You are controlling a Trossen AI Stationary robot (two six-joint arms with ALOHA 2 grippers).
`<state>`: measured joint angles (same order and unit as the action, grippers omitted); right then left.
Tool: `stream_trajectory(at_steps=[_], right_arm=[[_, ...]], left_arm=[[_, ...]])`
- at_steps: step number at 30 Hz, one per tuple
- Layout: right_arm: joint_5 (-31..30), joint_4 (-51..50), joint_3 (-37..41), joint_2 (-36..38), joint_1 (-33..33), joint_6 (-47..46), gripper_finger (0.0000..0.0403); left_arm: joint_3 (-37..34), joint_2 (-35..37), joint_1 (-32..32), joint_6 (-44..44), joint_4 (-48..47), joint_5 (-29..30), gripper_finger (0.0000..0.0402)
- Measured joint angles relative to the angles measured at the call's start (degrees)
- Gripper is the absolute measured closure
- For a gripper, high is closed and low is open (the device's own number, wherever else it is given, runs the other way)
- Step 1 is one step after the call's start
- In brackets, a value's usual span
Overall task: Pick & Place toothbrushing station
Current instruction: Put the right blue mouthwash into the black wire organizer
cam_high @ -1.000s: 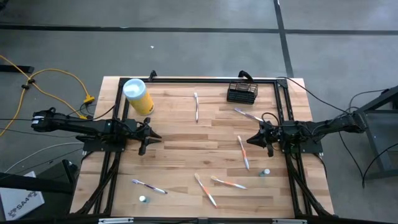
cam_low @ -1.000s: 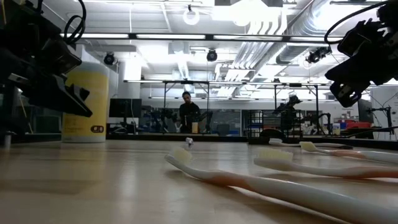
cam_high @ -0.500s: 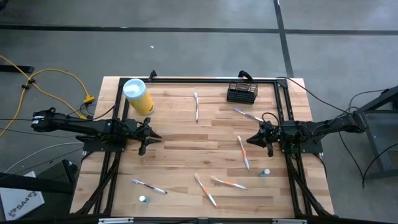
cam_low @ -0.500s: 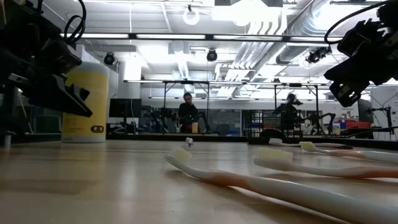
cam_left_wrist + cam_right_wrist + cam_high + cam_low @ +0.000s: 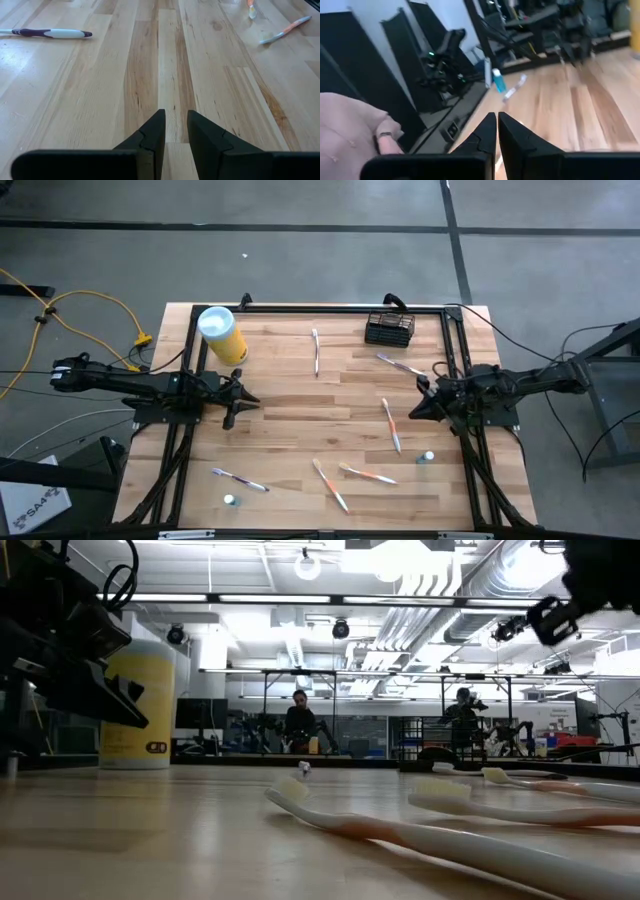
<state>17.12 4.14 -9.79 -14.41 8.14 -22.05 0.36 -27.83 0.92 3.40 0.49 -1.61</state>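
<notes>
The toothbrushing station, a small black wire-mesh basket (image 5: 389, 329), stands on its base at the table's far right, untouched. A yellow canister (image 5: 222, 333) with a white lid stands at the far left. Several toothbrushes lie flat on the wood, among them one (image 5: 391, 423) close to my right gripper. My left gripper (image 5: 245, 395) hovers at the table's left side, fingers a little apart (image 5: 175, 125) with nothing between them. My right gripper (image 5: 413, 411) is raised at the right side, shut (image 5: 496, 117) on nothing, high in the low view (image 5: 550, 620).
Toothbrushes lie near the far middle (image 5: 316, 350), by the basket (image 5: 398, 363) and along the near edge (image 5: 330, 484) (image 5: 240, 479). Two small bottles (image 5: 229, 500) (image 5: 428, 456) sit near the front. A black frame (image 5: 320, 308) borders the table. People stand in the room beyond (image 5: 300, 720).
My right gripper has risen well above the table and rolled at the wrist, tipping up from a downward slant to about level, and drawn slightly toward the table's right edge. It stays shut.
</notes>
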Motion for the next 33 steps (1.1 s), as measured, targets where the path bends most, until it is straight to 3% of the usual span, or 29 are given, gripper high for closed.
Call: stream_trajectory(at_steps=[6, 10, 15, 26, 33], right_arm=[[5.03, -1.15, -4.0, -0.28, 0.0, -0.06, 0.0392], [5.57, -7.44, -7.79, -2.09, 0.0, 1.39, 0.0392], [2.36, -17.41, -13.71, -7.5, -0.02, 4.92, 0.0392], [1.67, -24.49, -20.83, -20.52, 3.75, 11.97, 0.0392], [-7.07, -35.42, -26.25, -27.07, 8.18, 13.3, 0.0392]], left_arm=[[0.0, -0.01, -0.01, 0.02, 0.0, -0.01, 0.0325], [0.0, 0.0, -0.01, 0.02, 0.0, 0.0, 0.0325], [0.0, -0.02, 0.0, 0.0, 0.0, -0.02, 0.0325], [0.0, -0.02, 0.0, 0.01, 0.0, -0.02, 0.0325], [0.0, -0.02, -0.01, 0.02, -0.02, -0.02, 0.0325]])
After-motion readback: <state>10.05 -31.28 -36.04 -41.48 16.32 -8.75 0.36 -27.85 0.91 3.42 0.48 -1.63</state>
